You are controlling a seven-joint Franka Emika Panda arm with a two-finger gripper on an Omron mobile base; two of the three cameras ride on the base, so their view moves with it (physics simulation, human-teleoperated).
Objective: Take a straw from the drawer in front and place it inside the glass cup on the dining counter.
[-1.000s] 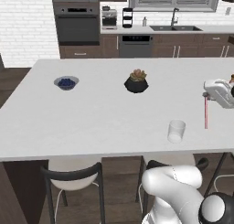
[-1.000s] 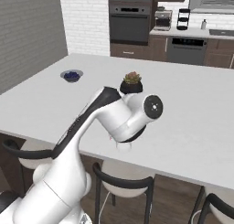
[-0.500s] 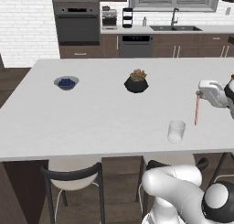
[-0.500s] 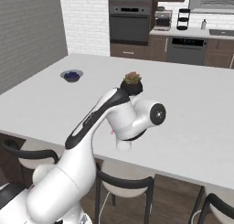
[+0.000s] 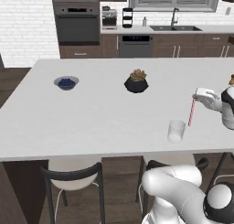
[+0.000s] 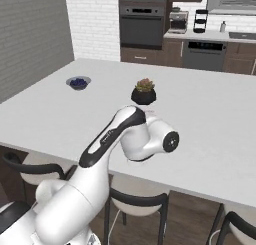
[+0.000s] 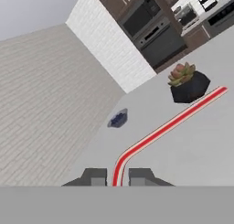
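Note:
My gripper (image 5: 196, 98) is shut on the top of the red straw (image 5: 191, 112), which hangs nearly upright over the white dining counter (image 5: 100, 113). The straw's lower end is just right of the glass cup (image 5: 176, 131) and level with its rim, outside it. The cup stands upright near the counter's front edge. In the hand view the straw (image 7: 173, 122) runs out from between my fingertips (image 7: 118, 176) towards the upper right, over the counter (image 7: 192, 150). The drawer is out of view.
A dark pot with a small plant (image 5: 136, 82) (image 6: 144, 92) (image 7: 187, 86) stands mid-counter, and a blue bowl (image 5: 66, 82) (image 6: 78, 82) (image 7: 118, 119) lies farther left. Dark stools (image 5: 73, 177) stand below the front edge. Oven, sink and cabinets line the back wall.
My gripper has carried the straw leftwards over the counter, closer to the glass cup. The cup, pot and bowl have stayed put.

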